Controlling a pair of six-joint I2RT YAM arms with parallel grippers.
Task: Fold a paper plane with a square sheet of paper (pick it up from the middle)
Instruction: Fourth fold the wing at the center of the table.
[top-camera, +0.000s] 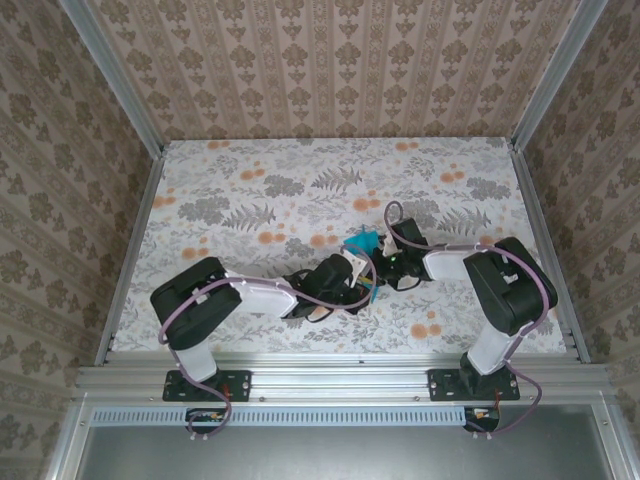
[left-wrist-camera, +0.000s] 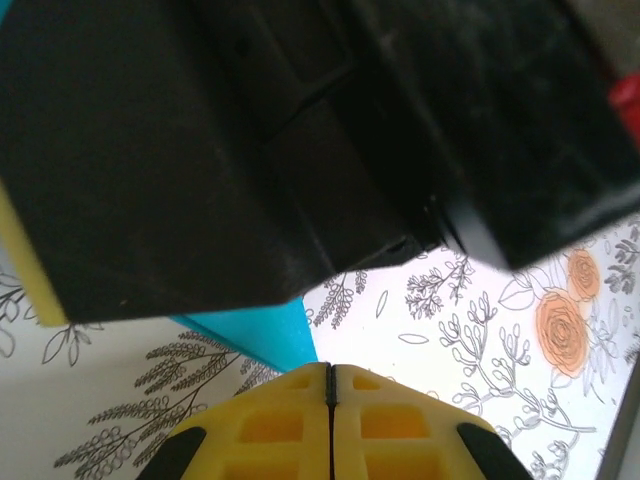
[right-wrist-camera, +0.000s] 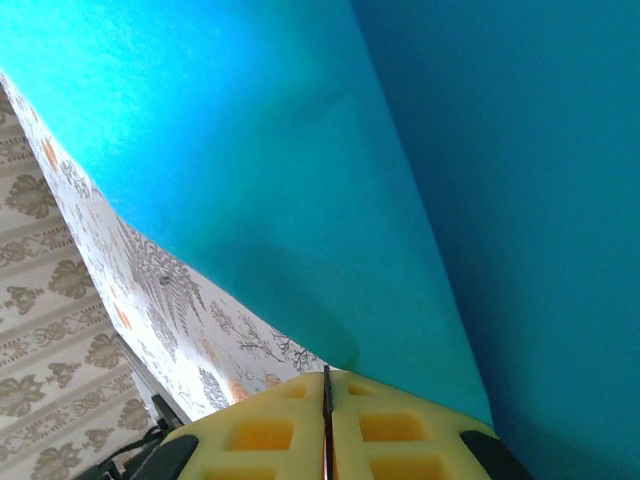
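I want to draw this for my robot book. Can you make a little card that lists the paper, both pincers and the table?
Paper: teal, held up above the table, between the two arms
Right pincer: shut on the paper
Left pincer: shut, its tip at the paper's edge
Table: flower and leaf pattern

Tabletop (top-camera: 250, 170): white cloth, grey fern and leaf print, scattered orange flowers. Back wall (top-camera: 330, 70), left wall (top-camera: 50, 200), right wall (top-camera: 600, 170): beige damask wallpaper, brown motifs in vertical bands. Aluminium posts (top-camera: 112, 75) rising from far corners. Aluminium rail (top-camera: 340, 378) along near edge, slotted strip (top-camera: 340, 415) under it, grey panel (top-camera: 340, 455) below. Light soft, even, brightest on tabletop.
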